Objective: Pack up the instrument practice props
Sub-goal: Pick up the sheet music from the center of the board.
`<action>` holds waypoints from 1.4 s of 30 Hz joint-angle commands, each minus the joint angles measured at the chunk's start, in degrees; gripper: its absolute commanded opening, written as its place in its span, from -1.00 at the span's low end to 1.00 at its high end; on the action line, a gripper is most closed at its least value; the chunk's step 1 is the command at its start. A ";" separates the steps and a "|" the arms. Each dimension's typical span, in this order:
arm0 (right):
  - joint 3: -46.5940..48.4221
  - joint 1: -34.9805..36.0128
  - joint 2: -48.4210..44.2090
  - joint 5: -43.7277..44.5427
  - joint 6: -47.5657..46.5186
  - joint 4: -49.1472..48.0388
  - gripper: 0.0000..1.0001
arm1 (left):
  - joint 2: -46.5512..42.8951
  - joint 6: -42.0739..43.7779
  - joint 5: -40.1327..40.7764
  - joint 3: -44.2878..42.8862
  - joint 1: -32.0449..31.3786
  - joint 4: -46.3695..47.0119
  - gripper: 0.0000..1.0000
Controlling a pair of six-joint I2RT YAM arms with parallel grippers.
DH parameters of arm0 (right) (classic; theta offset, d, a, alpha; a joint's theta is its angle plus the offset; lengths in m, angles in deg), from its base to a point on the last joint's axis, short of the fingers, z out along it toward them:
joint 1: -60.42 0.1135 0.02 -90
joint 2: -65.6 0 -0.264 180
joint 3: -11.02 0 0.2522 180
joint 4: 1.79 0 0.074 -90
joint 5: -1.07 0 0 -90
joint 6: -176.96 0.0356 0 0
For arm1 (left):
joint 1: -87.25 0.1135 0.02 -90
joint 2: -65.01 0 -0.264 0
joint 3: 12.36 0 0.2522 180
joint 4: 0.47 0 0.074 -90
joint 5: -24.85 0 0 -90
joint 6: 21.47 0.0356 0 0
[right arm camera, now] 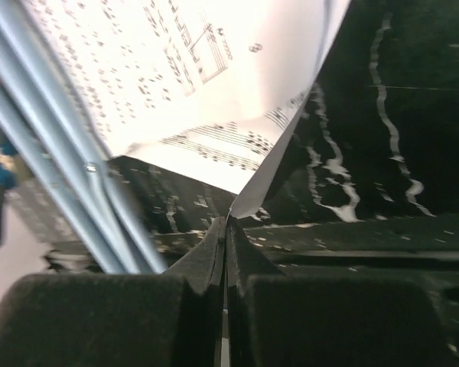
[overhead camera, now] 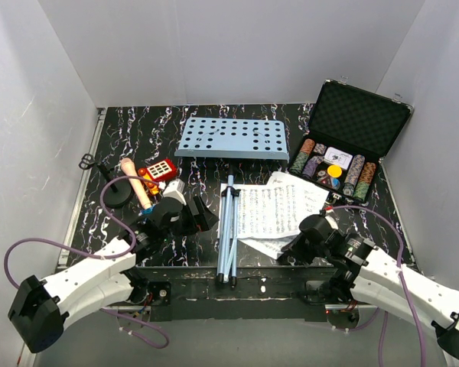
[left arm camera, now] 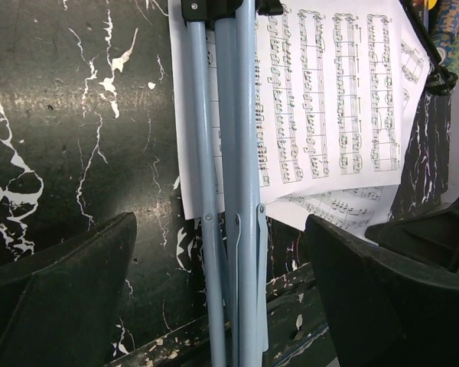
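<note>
The light-blue perforated music stand point(overhead camera: 229, 138) lies flat mid-table, its folded tripod legs point(overhead camera: 228, 229) pointing toward the near edge. My left gripper point(overhead camera: 197, 218) is open. The legs point(left arm camera: 237, 191) lie beyond its black fingers point(left arm camera: 61, 290) without touching either. White sheet-music pages point(overhead camera: 279, 206) lie right of the legs. My right gripper point(overhead camera: 294, 248) is shut on the near corner of one page point(right arm camera: 176, 76), and its fingertips point(right arm camera: 226, 229) pinch the lifted paper edge. A pale microphone point(overhead camera: 135, 183) lies by a black round-base stand point(overhead camera: 116, 196) at the left.
An open black foam-lined case of poker chips point(overhead camera: 352, 145) stands at the back right, close to the pages. A small red keypad toy point(overhead camera: 159, 170) lies beside the microphone. White walls enclose the table on three sides. A dark rail point(overhead camera: 229, 279) runs along the near edge.
</note>
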 commanded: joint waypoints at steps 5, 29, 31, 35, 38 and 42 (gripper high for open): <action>-0.42 1.11 -3.35 6.45 16.17 -6.06 -0.97 | -6.95 -1.72 3.41 1.59 -0.31 -4.14 0.84; 3.01 6.30 -5.19 7.69 12.05 9.06 -0.21 | -5.90 -0.75 5.62 0.80 -0.31 -5.20 0.87; 4.50 6.21 -6.77 8.04 10.73 12.31 -0.11 | -4.94 -0.93 4.91 0.71 -0.31 -4.76 0.87; 9.33 6.39 -8.01 9.18 6.78 17.68 -0.02 | -3.44 -0.58 4.65 0.18 -0.39 -4.76 0.88; 12.67 6.30 -6.70 12.59 3.88 18.56 0.09 | -3.44 -0.75 4.91 0.18 -0.31 -4.32 0.88; 13.65 5.86 -5.46 21.74 1.95 17.00 0.54 | -2.91 -0.84 4.56 -0.08 -0.31 -3.53 0.88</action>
